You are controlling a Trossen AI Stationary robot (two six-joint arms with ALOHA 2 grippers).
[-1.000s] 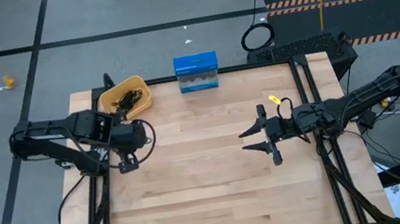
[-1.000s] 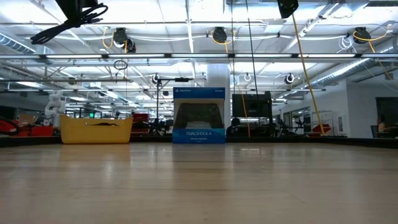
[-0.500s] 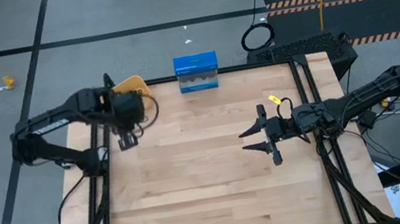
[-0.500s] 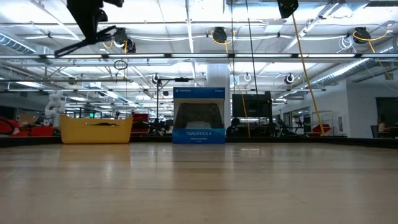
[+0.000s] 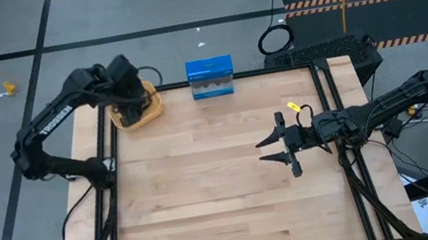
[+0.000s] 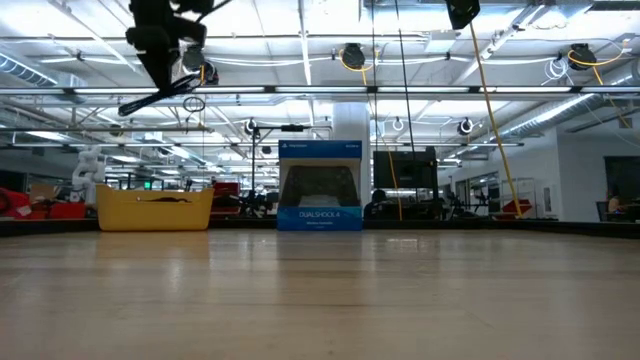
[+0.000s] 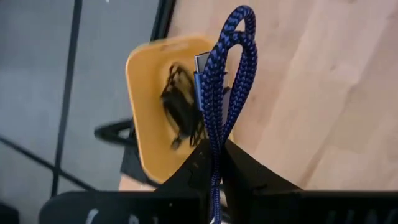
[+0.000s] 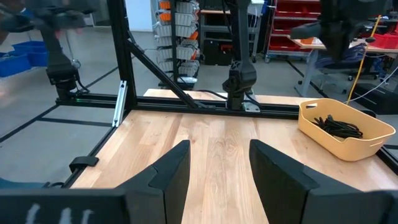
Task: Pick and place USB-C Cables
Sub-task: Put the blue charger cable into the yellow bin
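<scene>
Left tool (image 5: 129,89): raised above the far left corner of the pale wooden counter (image 5: 215,181), directly over the yellow plastic bin (image 5: 148,111); its fingers (image 7: 200,163) are pinched on the purple-blue braided USB-C cable (image 7: 225,74).
Purple-blue cable: a folded loop standing out from between the left tool's fingers, with the metal plug (image 7: 202,63) near the looped end; in the left wrist view it hangs in the air over the bin.
Black USB-C cables (image 7: 180,111): a dark tangle lying inside the yellow bin, below the left tool; also seen in the right wrist view (image 8: 339,126) on the bin floor. How many bundles make up the tangle cannot be told.
Yellow bin: sits at the counter's far left corner, partly covered by the left tool in the high view; seen at counter level as a low yellow tub (image 6: 155,209).
Right tool (image 5: 274,149): waits over the right middle of the counter, well apart from the bin, its two dark fingers (image 8: 172,169) partly open with nothing between them.
Blue cardboard box (image 5: 210,78): stands at the far edge of the counter, beside the bin and apart from both tools.
Black ring-shaped coil (image 5: 275,40): on the grey floor beyond the counter.
</scene>
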